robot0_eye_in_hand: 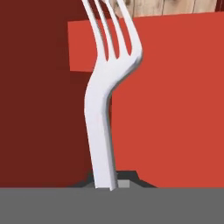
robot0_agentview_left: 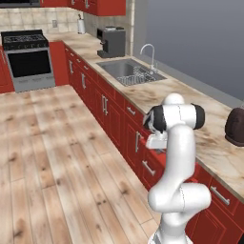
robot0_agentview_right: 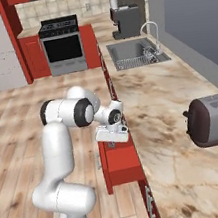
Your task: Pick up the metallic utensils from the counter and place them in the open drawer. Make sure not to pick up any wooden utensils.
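The white arm (robot0_agentview_right: 58,155) rose from its base, elbow bent, forearm reaching forward. Its wrist turned the gripper (robot0_agentview_right: 112,133) downward. The fingers (robot0_eye_in_hand: 124,183) were clamped together, pinching a slim white handle between them

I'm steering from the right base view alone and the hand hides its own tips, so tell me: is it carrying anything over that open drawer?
Observer: Yes. In the hand view the fingers are shut on the handle of a white fork.
Operator: Which way is it pointing?
Observer: Its tines point straight away from the hand, with red panels behind them that I take to be the open drawer.
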Robot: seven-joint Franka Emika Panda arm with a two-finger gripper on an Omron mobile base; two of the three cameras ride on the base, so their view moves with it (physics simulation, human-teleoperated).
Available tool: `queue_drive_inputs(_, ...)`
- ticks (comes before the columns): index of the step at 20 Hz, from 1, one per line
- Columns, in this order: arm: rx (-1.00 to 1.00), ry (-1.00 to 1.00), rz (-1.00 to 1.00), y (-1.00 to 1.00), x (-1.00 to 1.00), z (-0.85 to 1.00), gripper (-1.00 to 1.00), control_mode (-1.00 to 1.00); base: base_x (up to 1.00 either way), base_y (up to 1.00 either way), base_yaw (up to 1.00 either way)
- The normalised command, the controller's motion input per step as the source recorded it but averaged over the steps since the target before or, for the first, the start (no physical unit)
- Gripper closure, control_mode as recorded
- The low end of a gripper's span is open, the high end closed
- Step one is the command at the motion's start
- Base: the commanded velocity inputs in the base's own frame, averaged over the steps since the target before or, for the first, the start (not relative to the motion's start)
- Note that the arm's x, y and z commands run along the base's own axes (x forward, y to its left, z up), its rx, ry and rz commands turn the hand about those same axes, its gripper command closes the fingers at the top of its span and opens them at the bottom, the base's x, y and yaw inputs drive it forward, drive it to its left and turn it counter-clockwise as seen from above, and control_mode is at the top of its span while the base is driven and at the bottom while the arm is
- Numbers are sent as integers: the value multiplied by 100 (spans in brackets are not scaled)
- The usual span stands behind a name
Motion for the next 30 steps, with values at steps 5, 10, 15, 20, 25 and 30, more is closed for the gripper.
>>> queue_drive_inputs(5,0,0,0,57,-32,-30,100,-100,0,0,0)
queue_drive_inputs(10,0,0,0,61,-41,-15,100,-100,0,0,0)
queue_drive_inputs(15,0,-1,0,80,-52,-6,100,-100,0,0,0)
queue_drive_inputs(20,0,-5,0,85,-63,0,100,-100,0,0,0)
queue_drive_inputs(25,0,-3,0,76,-49,9,100,-100,0,0,0)
queue_drive_inputs(30,0,0,0,31,-25,54,100,-100,0,0,0)
